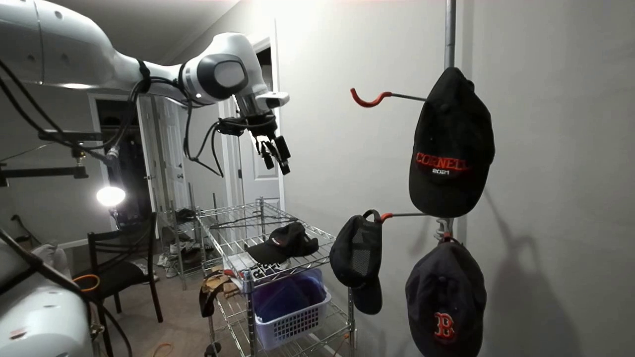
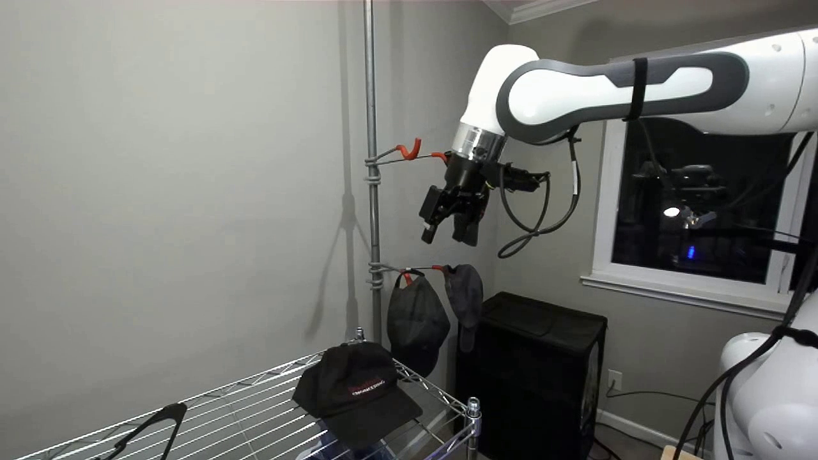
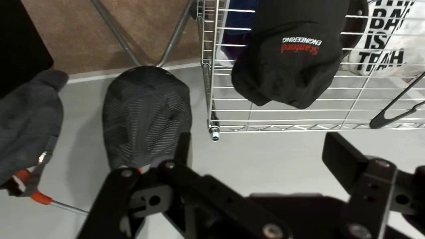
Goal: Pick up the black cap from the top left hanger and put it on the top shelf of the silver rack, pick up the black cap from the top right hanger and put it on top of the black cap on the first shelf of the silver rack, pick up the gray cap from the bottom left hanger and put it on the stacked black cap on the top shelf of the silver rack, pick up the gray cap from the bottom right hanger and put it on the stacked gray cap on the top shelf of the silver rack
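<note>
A white Franka arm (image 2: 556,96) reaches in from 2 o'clock in an exterior view and bends downward near the centre. A silver wire rack (image 2: 243,409) stands toward 7 o'clock in both exterior views. A tall metal pole (image 2: 370,83) rises toward 11 o'clock in an exterior view. On a shelf under the rack's top one sits a pale lilac basket (image 1: 297,323).

There are four baseball caps. A black Cornell 2021 cap (image 1: 451,144) hangs at the pole's upper right, between 2 and 3 o'clock in an exterior view. Below it, between 4 and 5 o'clock, hangs a dark gray B-logo cap (image 1: 446,290). At 5 o'clock, a dark gray mesh cap (image 1: 354,250) hangs by its strap at lower left. A black Stanford Engineering cap (image 3: 292,66) lies on the rack's top shelf, at 2 o'clock in the wrist view, where its lettering reads upside down.

The hand (image 3: 260,154) is spread wide, gray wall showing between its two black fingers; it is higher than the rack in both exterior views. Smallest is a curved red hook (image 1: 367,104), at 1 o'clock in an exterior view.
</note>
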Motion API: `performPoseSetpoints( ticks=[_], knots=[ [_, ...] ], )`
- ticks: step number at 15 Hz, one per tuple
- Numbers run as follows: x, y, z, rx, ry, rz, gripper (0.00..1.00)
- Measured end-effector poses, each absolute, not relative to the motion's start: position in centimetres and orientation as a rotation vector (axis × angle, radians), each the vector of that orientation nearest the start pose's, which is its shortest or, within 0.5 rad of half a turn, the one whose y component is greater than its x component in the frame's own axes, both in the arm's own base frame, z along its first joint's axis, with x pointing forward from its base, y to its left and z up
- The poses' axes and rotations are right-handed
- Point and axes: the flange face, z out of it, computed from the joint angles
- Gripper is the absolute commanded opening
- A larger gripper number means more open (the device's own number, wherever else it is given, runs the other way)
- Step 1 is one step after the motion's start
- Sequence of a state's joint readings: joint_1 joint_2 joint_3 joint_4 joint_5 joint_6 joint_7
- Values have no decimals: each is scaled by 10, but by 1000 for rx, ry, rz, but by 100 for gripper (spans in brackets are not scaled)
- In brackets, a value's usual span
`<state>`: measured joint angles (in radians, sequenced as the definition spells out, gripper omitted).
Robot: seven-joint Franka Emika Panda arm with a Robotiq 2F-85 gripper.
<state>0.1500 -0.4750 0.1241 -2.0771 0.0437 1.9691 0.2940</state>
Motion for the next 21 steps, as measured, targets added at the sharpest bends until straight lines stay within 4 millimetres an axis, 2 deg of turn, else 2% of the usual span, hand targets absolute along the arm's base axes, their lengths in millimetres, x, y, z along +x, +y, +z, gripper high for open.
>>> performPoseSetpoints(
  ticks=[5, 10, 13, 16, 21],
  knots=[
    [410, 34, 655, -2944, 354, -546, 100],
    [407, -49, 645, -2881, 613, -541, 100],
    [404, -93, 645, -2831, 737, -594, 100],
    [409, -118, 652, -2783, 792, -723, 100],
    [435, -135, 677, -2724, 810, -976, 100]
  ],
)
